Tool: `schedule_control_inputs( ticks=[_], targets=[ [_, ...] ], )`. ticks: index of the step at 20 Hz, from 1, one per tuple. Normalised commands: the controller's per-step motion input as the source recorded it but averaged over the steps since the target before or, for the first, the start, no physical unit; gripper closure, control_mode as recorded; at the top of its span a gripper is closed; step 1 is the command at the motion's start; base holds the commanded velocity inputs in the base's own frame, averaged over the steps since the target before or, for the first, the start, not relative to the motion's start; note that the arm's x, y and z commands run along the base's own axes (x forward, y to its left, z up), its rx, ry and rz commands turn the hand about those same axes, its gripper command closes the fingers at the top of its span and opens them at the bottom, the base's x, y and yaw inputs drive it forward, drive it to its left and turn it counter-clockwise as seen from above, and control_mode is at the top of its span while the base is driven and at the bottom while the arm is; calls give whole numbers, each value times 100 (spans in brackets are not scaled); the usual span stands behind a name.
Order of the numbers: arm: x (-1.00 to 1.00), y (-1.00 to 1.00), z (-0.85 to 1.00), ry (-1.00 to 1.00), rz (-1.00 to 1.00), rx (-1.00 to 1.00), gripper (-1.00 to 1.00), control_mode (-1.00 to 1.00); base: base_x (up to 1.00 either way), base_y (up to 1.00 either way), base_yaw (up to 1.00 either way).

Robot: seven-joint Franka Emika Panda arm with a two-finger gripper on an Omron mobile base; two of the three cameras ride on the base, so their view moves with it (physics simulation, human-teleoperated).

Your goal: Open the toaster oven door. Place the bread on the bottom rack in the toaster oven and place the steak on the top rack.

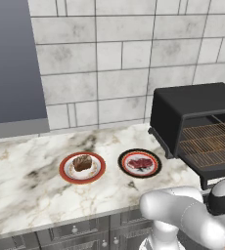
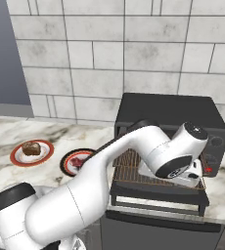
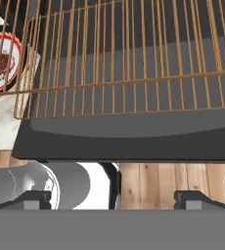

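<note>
The matte-black toaster oven (image 1: 192, 105) stands at the counter's right end. Its door (image 1: 217, 172) hangs open and lies flat in front. Inside, the top rack (image 1: 213, 131) sits above the bottom rack (image 1: 210, 154). The brown bread (image 1: 82, 162) rests on a red-rimmed plate. The red steak (image 1: 140, 163) lies on a dark-rimmed plate beside it. My gripper (image 3: 117, 200) is open and empty, hovering above the front edge of the lowered door (image 3: 124, 141) and looking down through a wire rack (image 3: 119, 63). In the right base view the hand (image 2: 190, 173) hangs over the rack's right front corner.
The marble counter (image 1: 26, 180) runs left from the oven, with a tiled wall behind and drawers below its front edge. A grey panel (image 1: 11, 63) stands at the far left. My arm (image 2: 134, 146) crosses in front of the oven's left half.
</note>
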Motion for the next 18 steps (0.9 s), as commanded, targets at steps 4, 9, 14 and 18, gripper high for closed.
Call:
schedule_control_inputs(
  ticks=[4,9,14,18],
  targets=[
    [-22,38,5,0,-4,0,-100,-100,0,0,0],
    [-21,53,7,0,-4,-2,-100,-100,0,0,0],
    [-11,64,8,-3,0,-14,-100,-100,0,0,0],
    [-3,61,11,-2,0,-18,-100,-100,0,0,0]
  ],
)
